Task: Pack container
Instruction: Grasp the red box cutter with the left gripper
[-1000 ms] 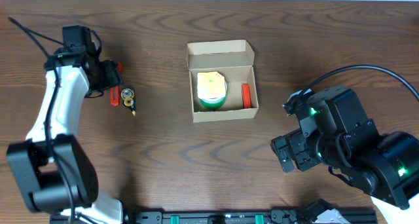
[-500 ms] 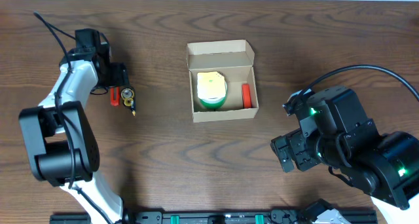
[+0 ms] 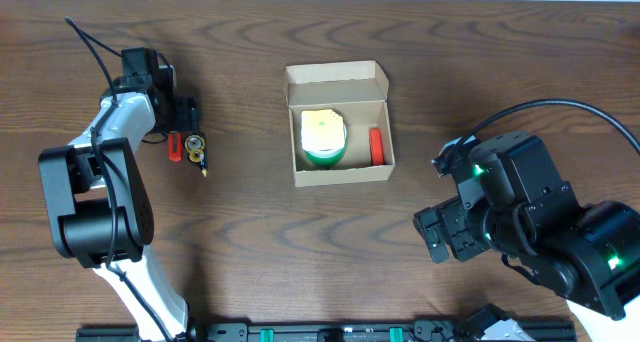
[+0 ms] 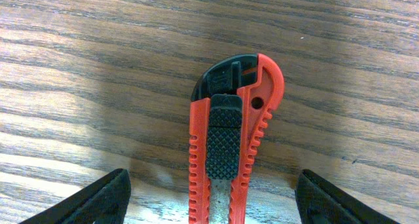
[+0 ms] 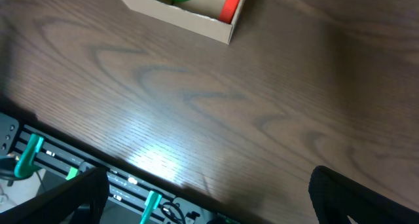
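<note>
Directly beneath the left gripper (image 4: 211,196), between its two fingers (image 4: 98,199), a red knife (image 4: 230,139) lies flat on the table (image 3: 250,242). The jaws stand released and wide, one finger on each side of the handle, neither touching it; nothing is grasped.

The knife's long axis runs straight forward from the wrist, crosswise to the line on which the jaws close; its rounded end, with a small hole, points away from the hand; the other end runs out of the wrist view. Judgement: this alignment suits a pinch across the narrow width of the handle; the hand is already down, so close now. Just beside the knife, on the hand's right, sits a small round item (image 3: 196,143); a skewed grasp may nudge it.

The box (image 3: 342,172) stands open well apart to the right of this hand, lid flap folded back on the far side; it holds a green-and-yellow item (image 3: 323,137) and, along its right wall, a red item (image 3: 376,145). Judgement: the knife must be carried rightward to reach it.

The right gripper (image 5: 209,201) hangs released and empty; the box lies ahead of it and to its left. The left arm is by far the nearer to the knife; the pick falls to it.
</note>
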`<action>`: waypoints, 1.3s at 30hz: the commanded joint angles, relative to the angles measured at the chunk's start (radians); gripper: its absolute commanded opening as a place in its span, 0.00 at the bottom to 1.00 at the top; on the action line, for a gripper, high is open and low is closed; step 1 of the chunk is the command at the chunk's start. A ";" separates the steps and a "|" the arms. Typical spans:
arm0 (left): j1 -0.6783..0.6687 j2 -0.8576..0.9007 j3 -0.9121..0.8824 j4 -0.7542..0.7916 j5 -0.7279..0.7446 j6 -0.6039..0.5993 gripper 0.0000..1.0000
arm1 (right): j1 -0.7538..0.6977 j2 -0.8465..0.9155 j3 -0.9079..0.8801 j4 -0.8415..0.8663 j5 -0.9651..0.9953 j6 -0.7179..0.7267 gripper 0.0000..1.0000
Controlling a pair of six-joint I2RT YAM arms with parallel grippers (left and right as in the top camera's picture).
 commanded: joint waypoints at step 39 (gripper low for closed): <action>-0.003 0.050 0.332 -0.422 -0.010 -0.066 0.06 | -0.005 0.000 0.000 -0.001 0.007 -0.013 0.99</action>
